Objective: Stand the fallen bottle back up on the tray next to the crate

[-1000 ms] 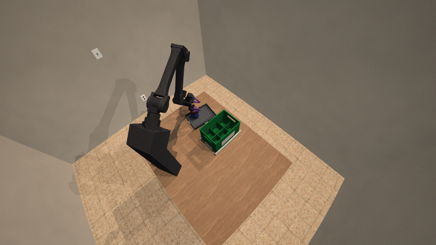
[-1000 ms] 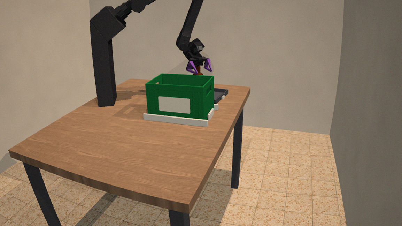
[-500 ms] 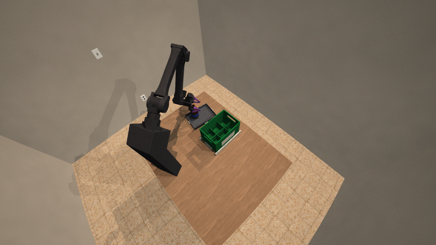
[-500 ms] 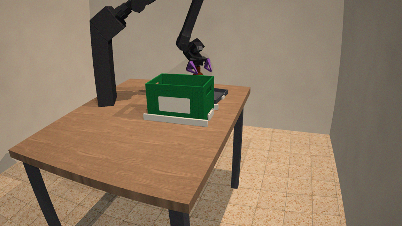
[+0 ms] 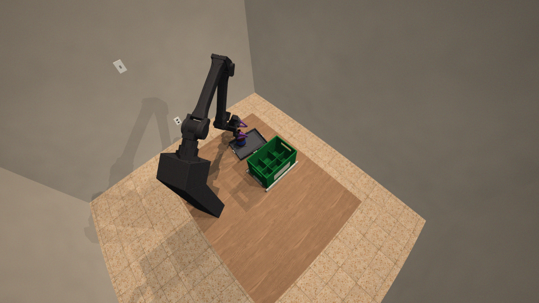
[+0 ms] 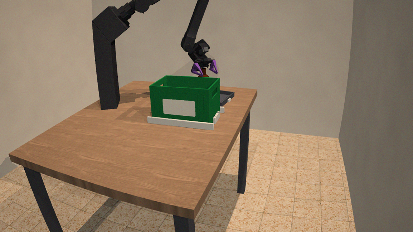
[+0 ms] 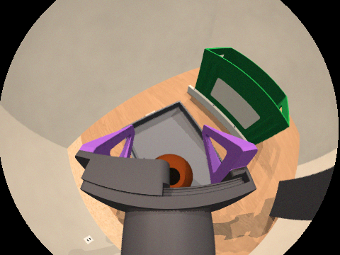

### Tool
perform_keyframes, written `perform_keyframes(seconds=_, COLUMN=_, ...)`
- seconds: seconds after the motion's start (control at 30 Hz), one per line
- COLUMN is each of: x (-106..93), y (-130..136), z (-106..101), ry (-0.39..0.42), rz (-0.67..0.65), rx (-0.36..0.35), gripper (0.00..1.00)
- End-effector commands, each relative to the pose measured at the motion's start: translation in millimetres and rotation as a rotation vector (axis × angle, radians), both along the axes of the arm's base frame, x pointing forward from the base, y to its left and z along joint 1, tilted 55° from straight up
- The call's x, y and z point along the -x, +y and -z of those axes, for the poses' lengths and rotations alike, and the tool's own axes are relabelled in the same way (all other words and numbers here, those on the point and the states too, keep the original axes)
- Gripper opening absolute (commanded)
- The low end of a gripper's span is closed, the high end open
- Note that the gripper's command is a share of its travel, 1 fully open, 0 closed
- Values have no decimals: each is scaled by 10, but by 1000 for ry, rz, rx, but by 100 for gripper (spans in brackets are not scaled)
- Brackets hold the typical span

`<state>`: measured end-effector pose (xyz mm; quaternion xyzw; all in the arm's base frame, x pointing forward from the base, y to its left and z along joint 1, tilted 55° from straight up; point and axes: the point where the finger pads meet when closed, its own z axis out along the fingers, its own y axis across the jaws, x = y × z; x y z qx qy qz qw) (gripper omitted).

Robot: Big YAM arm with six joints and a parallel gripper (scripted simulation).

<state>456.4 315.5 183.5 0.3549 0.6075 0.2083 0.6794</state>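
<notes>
A brown bottle (image 7: 176, 171) (image 5: 240, 142) with a blue label stands upright on the dark tray (image 5: 248, 143), seen from straight above in the wrist view. Only its top (image 6: 204, 74) shows above the crate in the exterior view. My gripper (image 7: 168, 128) with purple fingers is wide open just above the bottle's top, one finger on each side, not touching it. It also shows in the top view (image 5: 240, 128) and in the exterior view (image 6: 204, 68).
A green crate (image 5: 272, 159) with several empty compartments stands on a white base next to the tray, also in the exterior view (image 6: 184, 97) and the wrist view (image 7: 242, 93). The arm's black base (image 5: 186, 176) stands at the table's edge.
</notes>
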Motion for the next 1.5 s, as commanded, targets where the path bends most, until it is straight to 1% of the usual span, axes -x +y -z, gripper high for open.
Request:
perform_keyframes(seconds=0.0, x=-47, y=0, z=46, ry=-1, rz=9, rx=-6, gripper=100)
perform_keyframes(seconds=0.53, x=-38, y=1, z=46, ry=0, rz=8, rx=-4, gripper=100)
perform_keyframes(seconds=0.57, x=-32, y=0, z=18, ry=-2, rz=7, rx=-7, gripper=100)
perform_keyframes(seconds=0.67, x=16, y=-32, z=-98, ry=-11, rz=5, rx=-18, gripper=100)
perform_keyframes(seconds=0.73, x=16, y=-32, z=-98, ry=-11, rz=5, rx=-18, gripper=100)
perform_keyframes(seconds=0.87, x=80, y=-53, z=-80, ry=-1, rz=0, rx=-5, gripper=100)
perform_keyframes(seconds=1.1, x=141, y=-112, z=-138, ry=-1, rz=1, rx=-5, gripper=100)
perform_keyframes(seconds=1.23, x=210, y=-126, z=-183, ry=-1, rz=-5, rx=-4, gripper=100)
perform_keyframes(seconds=1.33, x=203, y=-165, z=-196, ry=-1, rz=1, rx=-4, gripper=100)
perform_keyframes(seconds=1.47, x=292, y=-170, z=-249, ry=-1, rz=-8, rx=-4, gripper=100)
